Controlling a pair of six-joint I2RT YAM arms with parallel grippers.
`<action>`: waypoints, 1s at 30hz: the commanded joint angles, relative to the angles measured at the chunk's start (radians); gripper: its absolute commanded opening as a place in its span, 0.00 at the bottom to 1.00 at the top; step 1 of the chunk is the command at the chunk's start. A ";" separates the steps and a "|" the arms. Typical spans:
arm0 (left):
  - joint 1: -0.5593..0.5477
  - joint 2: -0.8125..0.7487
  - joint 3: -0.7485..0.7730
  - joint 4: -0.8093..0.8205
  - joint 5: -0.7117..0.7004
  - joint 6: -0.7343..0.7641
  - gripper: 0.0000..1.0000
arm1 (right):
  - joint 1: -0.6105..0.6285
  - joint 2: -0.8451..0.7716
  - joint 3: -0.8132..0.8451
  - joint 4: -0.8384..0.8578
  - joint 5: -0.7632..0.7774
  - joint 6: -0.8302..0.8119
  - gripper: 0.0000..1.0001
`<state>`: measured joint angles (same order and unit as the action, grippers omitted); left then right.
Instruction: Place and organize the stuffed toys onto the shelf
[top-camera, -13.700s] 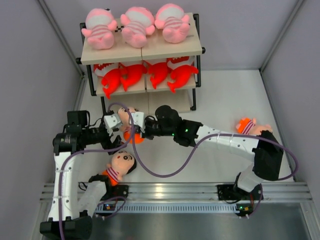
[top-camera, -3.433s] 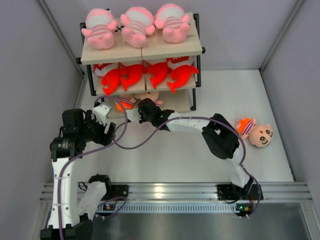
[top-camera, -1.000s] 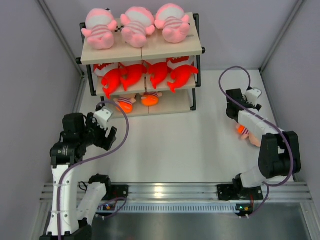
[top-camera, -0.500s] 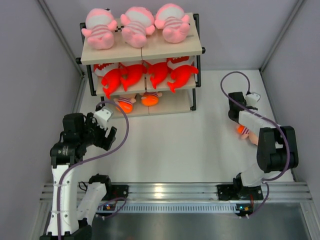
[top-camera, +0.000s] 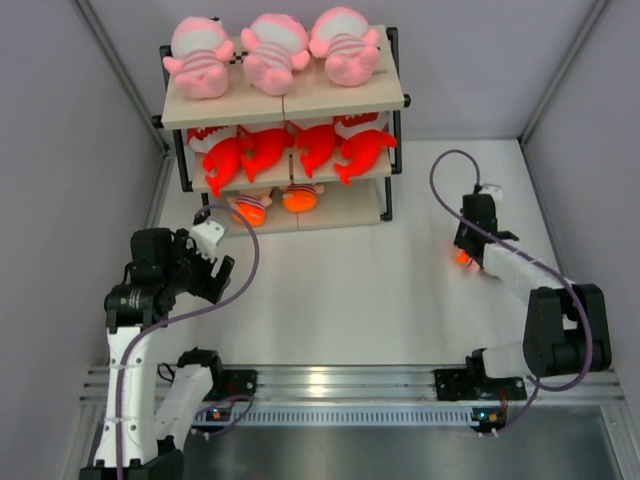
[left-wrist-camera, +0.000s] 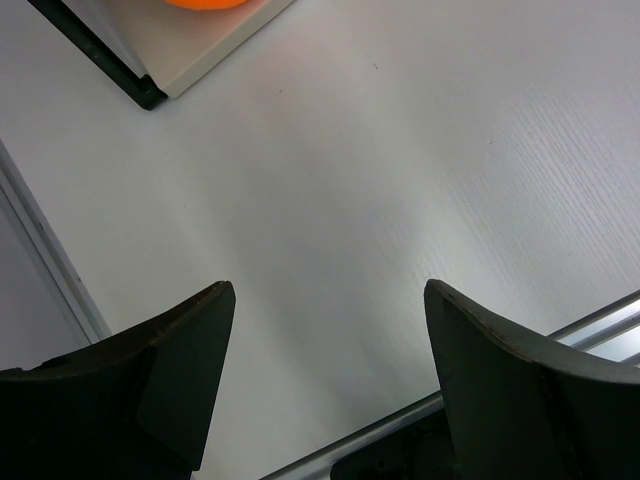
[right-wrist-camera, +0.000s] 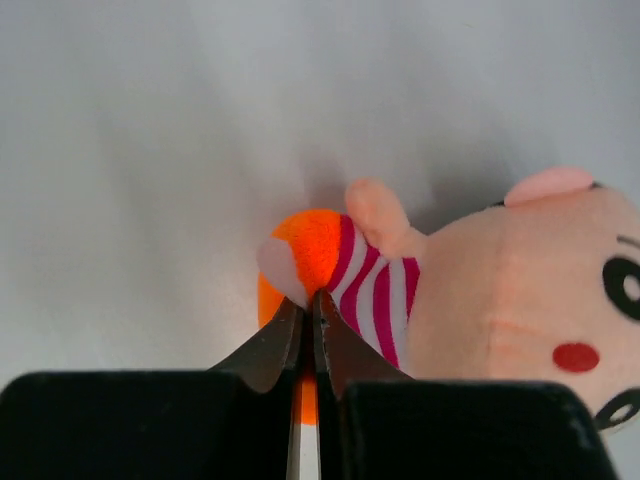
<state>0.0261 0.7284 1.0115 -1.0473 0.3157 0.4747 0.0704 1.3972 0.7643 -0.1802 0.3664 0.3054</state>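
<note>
The shelf (top-camera: 290, 100) stands at the back with three pink striped babies (top-camera: 272, 52) on its top board, red-orange sharks (top-camera: 300, 148) on the middle board and two boys (top-camera: 275, 203) on the bottom board. One more boy (right-wrist-camera: 480, 290) lies on the table at the right; in the top view only his orange shorts (top-camera: 462, 258) show under the arm. My right gripper (right-wrist-camera: 310, 300) (top-camera: 466, 250) is shut on those orange shorts. My left gripper (left-wrist-camera: 328, 290) (top-camera: 215, 265) is open and empty over bare table, in front of the shelf's left corner (left-wrist-camera: 200, 60).
Grey walls close in the table on the left, back and right. An aluminium rail (top-camera: 340, 380) runs along the near edge by the arm bases. The right arm's purple cable (top-camera: 440, 170) loops beside the shelf's right post.
My right gripper has swung right over the boy on the table and closed on his orange shorts. My left arm has barely moved.
</note>
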 joint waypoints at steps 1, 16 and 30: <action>-0.003 -0.006 0.001 0.030 -0.009 0.012 0.83 | 0.184 -0.093 0.012 0.044 -0.202 -0.234 0.00; -0.003 -0.006 0.004 0.029 -0.018 0.013 0.83 | 0.698 -0.116 0.065 -0.059 -0.868 -1.135 0.00; -0.003 -0.006 0.007 0.029 -0.033 0.013 0.83 | 0.700 0.143 0.392 -0.320 -0.732 -1.695 0.00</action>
<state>0.0254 0.7288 1.0115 -1.0470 0.2947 0.4812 0.7795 1.4883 1.1034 -0.4366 -0.4122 -1.2449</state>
